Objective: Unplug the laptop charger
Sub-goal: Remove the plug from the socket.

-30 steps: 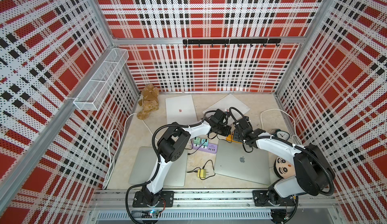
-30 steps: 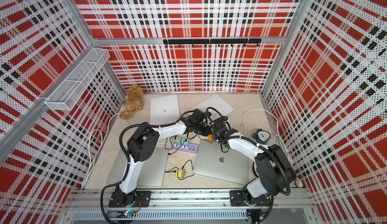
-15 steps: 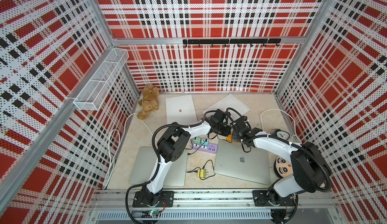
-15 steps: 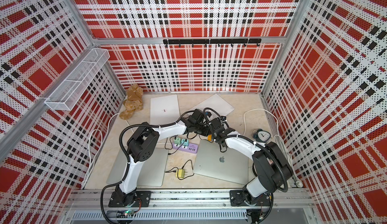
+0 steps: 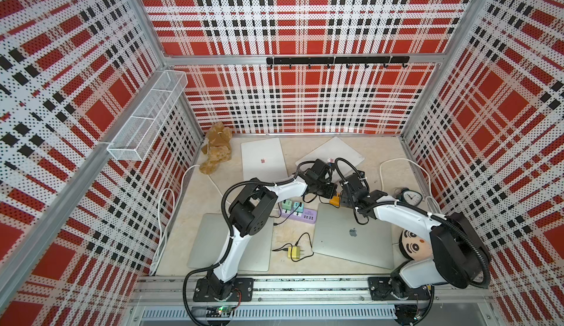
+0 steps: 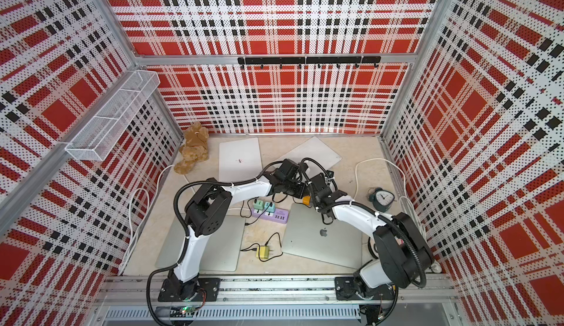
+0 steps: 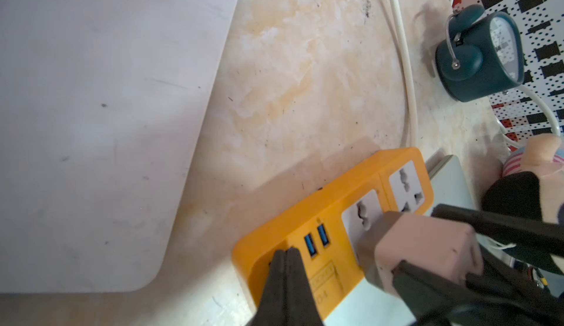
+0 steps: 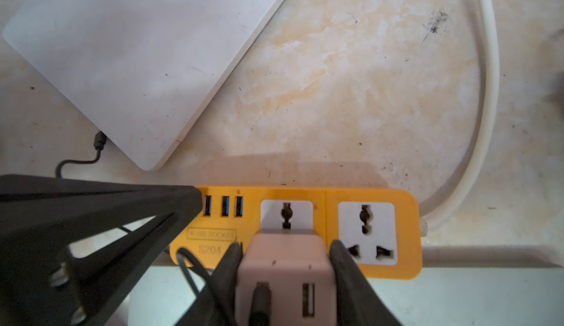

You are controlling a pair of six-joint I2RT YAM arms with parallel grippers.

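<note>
Orange power strip (image 8: 326,196) lies under our left gripper (image 7: 285,254), tips pressed together, to hold it down, we judge; right gripper (image 8: 287,249) pinches the beige charger (image 8: 283,271), plugged in between its jaws.

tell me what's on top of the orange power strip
A pinkish charger plugged in beside the USB ports, clamped by the right gripper; the left gripper, jaws shut, touches the USB end. The prongs are hidden.

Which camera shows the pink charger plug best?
The right wrist view: the charger sits centred in the right hand, plugged into the orange power strip. The left wrist view shows it obliquely; in both top views the arms hide it.
</note>
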